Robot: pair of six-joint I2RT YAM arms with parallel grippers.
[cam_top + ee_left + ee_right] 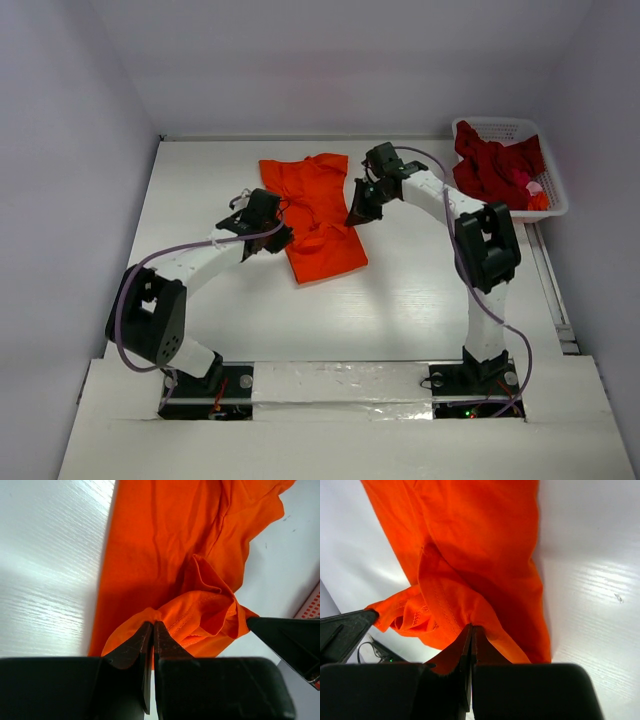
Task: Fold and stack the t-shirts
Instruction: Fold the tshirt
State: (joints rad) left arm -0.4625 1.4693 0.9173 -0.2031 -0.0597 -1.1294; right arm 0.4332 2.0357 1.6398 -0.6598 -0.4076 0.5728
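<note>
The bright orange t-shirt (318, 215) lies partly folded and rumpled on the white table, in the middle of the top view. My left gripper (282, 238) is shut on its left edge; in the left wrist view the gripper (153, 626) pinches a bunched fold of the orange t-shirt (165, 565). My right gripper (358, 213) is shut on the shirt's right edge; in the right wrist view the gripper (471, 629) pinches the orange t-shirt (480, 545) by a hemmed fold. The dark red t-shirt (497, 165) lies heaped in the basket. The neck label is hidden.
A white plastic lattice basket (556, 190) stands at the table's back right corner, holding the red shirt and a small pink and orange thing (535, 193). White walls close the table at the back and sides. Both arm bases sit at the near edge.
</note>
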